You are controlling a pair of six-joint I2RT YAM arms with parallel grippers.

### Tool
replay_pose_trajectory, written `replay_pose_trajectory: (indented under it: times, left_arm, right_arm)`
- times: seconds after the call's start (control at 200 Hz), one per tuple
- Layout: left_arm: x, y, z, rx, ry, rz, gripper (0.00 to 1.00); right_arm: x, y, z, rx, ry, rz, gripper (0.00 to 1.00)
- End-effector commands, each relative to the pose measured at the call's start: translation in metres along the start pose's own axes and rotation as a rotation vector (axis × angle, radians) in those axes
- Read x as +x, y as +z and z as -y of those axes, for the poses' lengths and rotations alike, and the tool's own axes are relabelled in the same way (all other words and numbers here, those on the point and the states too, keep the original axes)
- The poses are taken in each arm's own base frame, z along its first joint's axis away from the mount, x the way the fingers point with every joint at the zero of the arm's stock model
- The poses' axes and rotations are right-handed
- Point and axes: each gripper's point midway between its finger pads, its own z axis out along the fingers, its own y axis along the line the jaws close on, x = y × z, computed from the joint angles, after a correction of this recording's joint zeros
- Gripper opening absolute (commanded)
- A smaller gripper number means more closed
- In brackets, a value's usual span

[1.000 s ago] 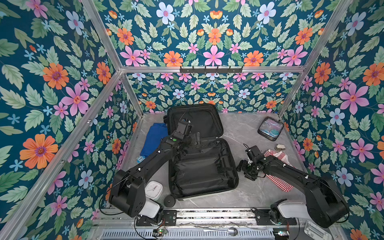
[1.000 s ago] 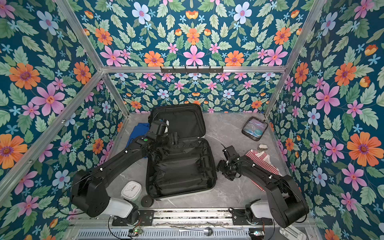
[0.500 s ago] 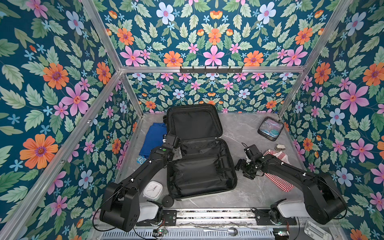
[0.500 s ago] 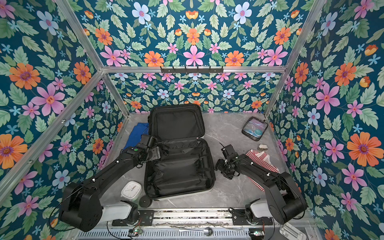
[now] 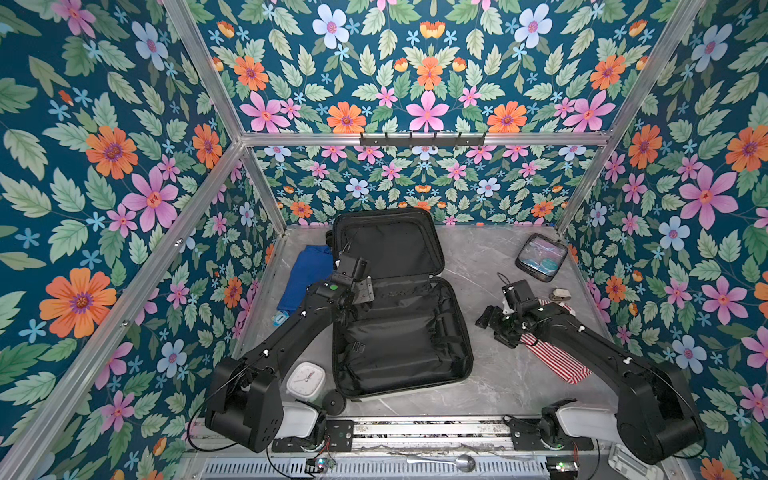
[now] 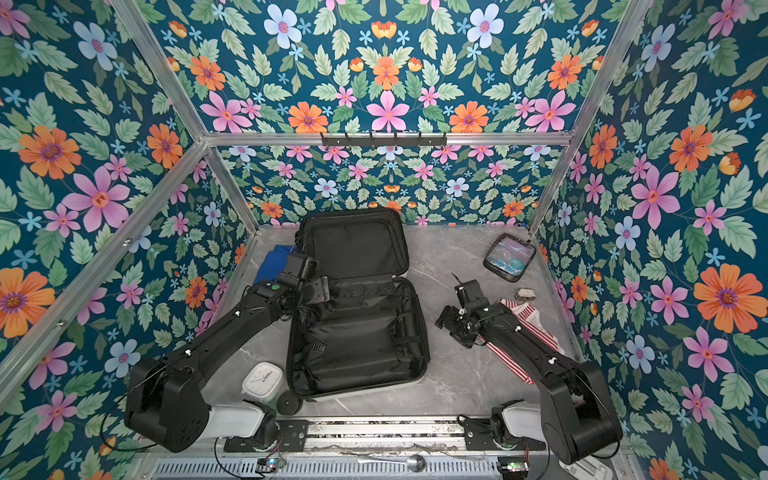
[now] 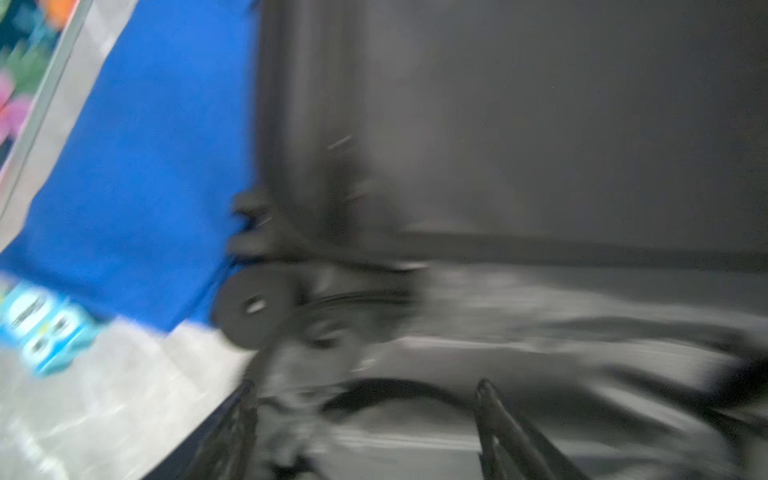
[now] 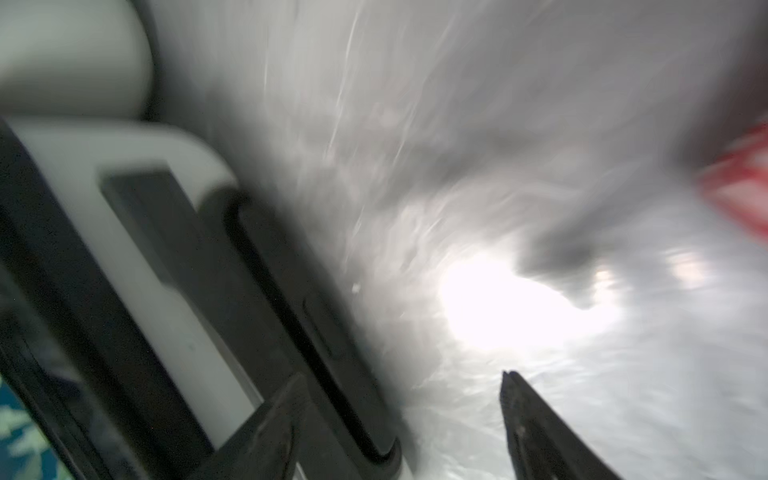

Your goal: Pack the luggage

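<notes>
I have the small white hard-shell suitcase with black lining lying open, its left rim below my left gripper, whose fingers are spread and hold nothing. My right gripper, fingers apart and bare, hangs just beside its right wall. A folded blue cloth lies beyond the left fingers, and a red-and-white striped cloth lies behind the right ones.

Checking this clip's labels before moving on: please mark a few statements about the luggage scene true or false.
1. The luggage lies open with nothing packed inside. True.
2. The blue cloth is inside it. False: it lies on the table beside the lid.
3. The right gripper holds the striped cloth. False: its fingers are apart and empty; the cloth lies on the table.
4. The white clock stands on the table beside the luggage. True.
</notes>
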Motion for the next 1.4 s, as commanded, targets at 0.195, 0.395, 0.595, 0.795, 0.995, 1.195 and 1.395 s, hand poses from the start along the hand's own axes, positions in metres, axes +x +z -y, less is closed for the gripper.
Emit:
replay_pose_trajectory:
  times: [0.195,0.395,0.595,0.795,0.995,1.195,1.395]
  left_arm:
    - [0.002,-0.019,0.174,0.459,0.147,0.020,0.83]
    - [0.008,-0.021,0.229,0.608,0.181,0.012,0.83]
    - [0.005,-0.022,0.236,0.640,0.183,0.029,0.84]
    - [0.002,-0.022,0.243,0.661,0.214,0.038,0.85]
    - [0.000,-0.019,0.261,0.704,0.289,0.033,0.85]
    - [0.012,-0.013,0.295,0.799,0.400,0.003,0.85]
    - [0.037,-0.010,0.346,0.893,0.466,-0.054,0.83]
  right_arm:
    - [-0.055,-0.015,0.076,0.220,0.109,0.109,0.77]
    - [-0.062,0.014,0.084,0.248,0.092,0.049,0.76]
    - [-0.058,0.038,0.068,0.159,0.063,-0.033,0.74]
    - [-0.031,0.051,0.046,0.132,-0.034,-0.109,0.74]
    - [-0.002,0.046,0.046,0.103,-0.052,-0.157,0.73]
    - [0.001,0.001,0.046,0.113,-0.060,-0.071,0.75]
    - [-0.019,-0.042,0.080,0.132,0.114,0.045,0.74]
